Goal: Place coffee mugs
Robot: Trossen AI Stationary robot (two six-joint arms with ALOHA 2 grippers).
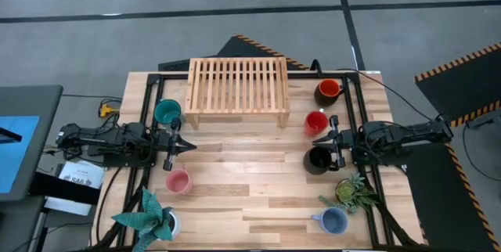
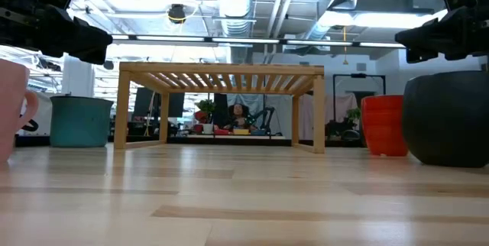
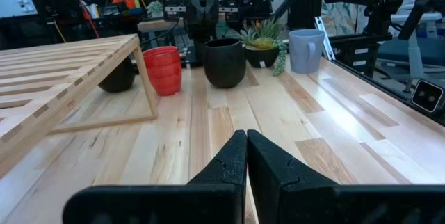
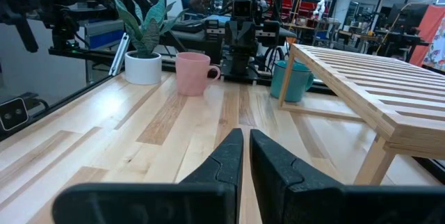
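1. Pale butcher-block planks form the table top, framed by dark rails, with grey workshop floor around it and hazard-striped mats at the far right.
2. At the near left corner stands a spiky green plant in a white pot.
3. Over the left side hangs the left gripper, its fingers pressed together on nothing, held above the wood and pointing right.
4. Just beyond that gripper sits the round teal ceramic mug, close to the left leg of the rack.
5. On the near side of the same gripper stands the pink ceramic mug, upright and apart from the fingers.
6. At the far centre stands a slatted light-wood rack on four legs; its top is bare.
7. Right of the rack, the orange-and-dark mug sits farthest back.
8. Nearer than it stands the ribbed red mug.
9. Nearer again sits the rounded black mug.
10. Between the red and black mugs hangs the right gripper, pointing left, its fingers nearly together with a thin gap and grasping nothing.
11. A leafy green plant in a dark pot stands near the right edge.
12. Beside it, nearest the front, stands the pale blue mug.
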